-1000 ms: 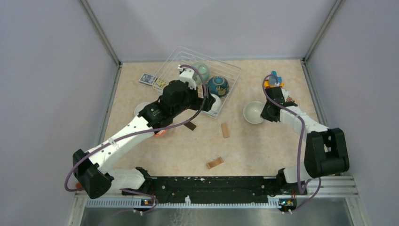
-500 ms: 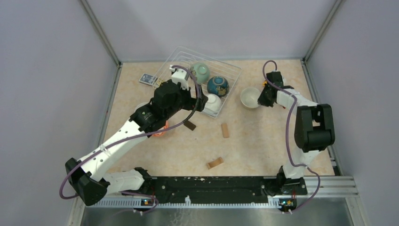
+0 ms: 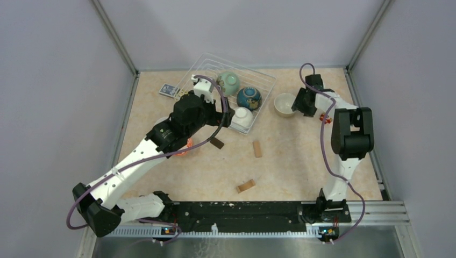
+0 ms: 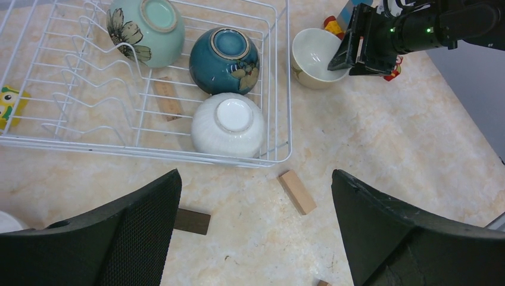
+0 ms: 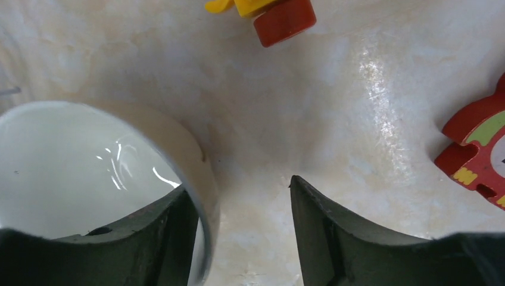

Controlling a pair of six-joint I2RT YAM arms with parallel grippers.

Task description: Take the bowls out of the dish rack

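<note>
We see a small printed card [image 3: 169, 90] left of the dish rack [image 4: 289, 107]; its writing is too small to read. The left gripper [image 4: 255, 179] hangs wide open and empty, just before the rack. The rack holds the mint green bowl [image 4: 146, 30], dark blue bowl [image 4: 224, 59] and white bowl [image 4: 229, 124], all upside down. The right gripper [image 5: 238, 187] has its fingers parted astride the rim of the beige bowl [image 5: 89, 155], which stands upright just right of the rack.

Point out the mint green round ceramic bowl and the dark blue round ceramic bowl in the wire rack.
mint green round ceramic bowl [image 4: 143, 39], left wrist view, on its outer wall.
dark blue round ceramic bowl [image 4: 223, 67], left wrist view, on its outer wall.
</note>
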